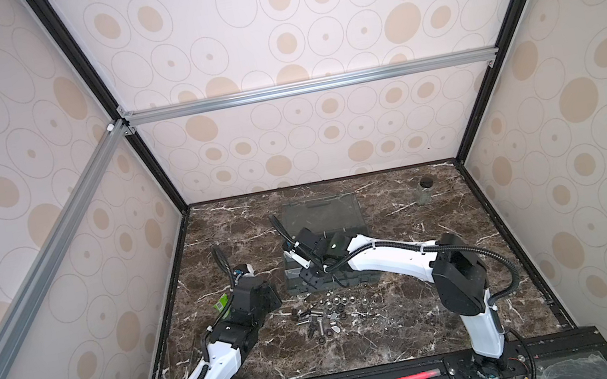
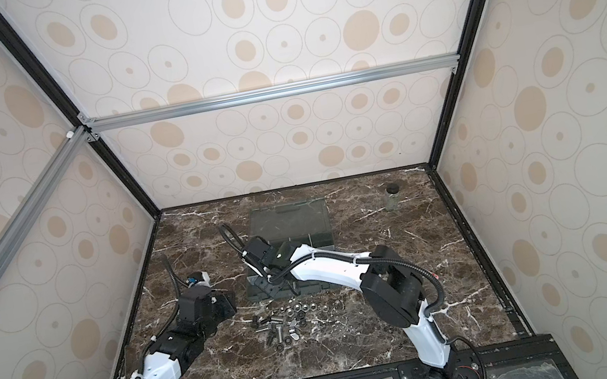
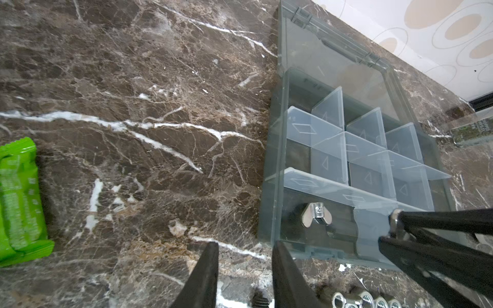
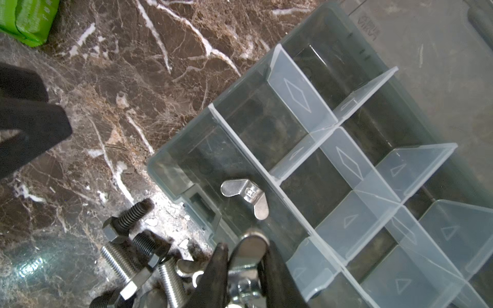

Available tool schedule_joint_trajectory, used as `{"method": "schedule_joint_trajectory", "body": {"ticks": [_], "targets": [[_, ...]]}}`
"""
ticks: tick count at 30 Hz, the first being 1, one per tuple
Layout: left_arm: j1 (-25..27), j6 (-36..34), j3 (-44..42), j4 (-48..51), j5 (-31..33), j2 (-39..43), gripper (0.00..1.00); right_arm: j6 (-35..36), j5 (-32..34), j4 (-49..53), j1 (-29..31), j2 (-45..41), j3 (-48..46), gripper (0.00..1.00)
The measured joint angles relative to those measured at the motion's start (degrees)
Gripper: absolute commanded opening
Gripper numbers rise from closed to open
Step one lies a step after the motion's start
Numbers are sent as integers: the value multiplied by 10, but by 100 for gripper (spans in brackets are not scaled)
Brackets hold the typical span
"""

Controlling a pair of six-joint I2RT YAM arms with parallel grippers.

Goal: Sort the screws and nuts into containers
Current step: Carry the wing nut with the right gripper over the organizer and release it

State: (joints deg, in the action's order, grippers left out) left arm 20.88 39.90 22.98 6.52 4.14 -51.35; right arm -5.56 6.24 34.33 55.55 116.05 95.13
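Observation:
The grey translucent organizer box lies open at the middle back, and its compartments are the containers. One silver wing nut rests in the near corner compartment. Just above that compartment's edge, my right gripper is shut on a second wing nut. Loose screws and nuts lie in a pile in front of the box. My left gripper hangs open over bare table left of the box, holding nothing.
A green packet lies on the marble left of my left arm. A small glass jar with a black lid stands at the back right. A red stick sits on the front rail.

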Motion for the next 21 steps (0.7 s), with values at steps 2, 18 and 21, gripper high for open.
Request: {"method": "schedule_joint_trajectory", "body": {"ticks": [2, 18, 21], "targets": [[0, -2, 7, 3, 0, -9, 34, -5, -1, 0, 0, 0, 0, 28], [-3, -40, 21, -22, -25, -40, 33, -60, 14, -28, 2, -26, -27, 30], [-3, -40, 21, -27, -31, -34, 34, -79, 19, -33, 3, -62, -65, 30]]}}
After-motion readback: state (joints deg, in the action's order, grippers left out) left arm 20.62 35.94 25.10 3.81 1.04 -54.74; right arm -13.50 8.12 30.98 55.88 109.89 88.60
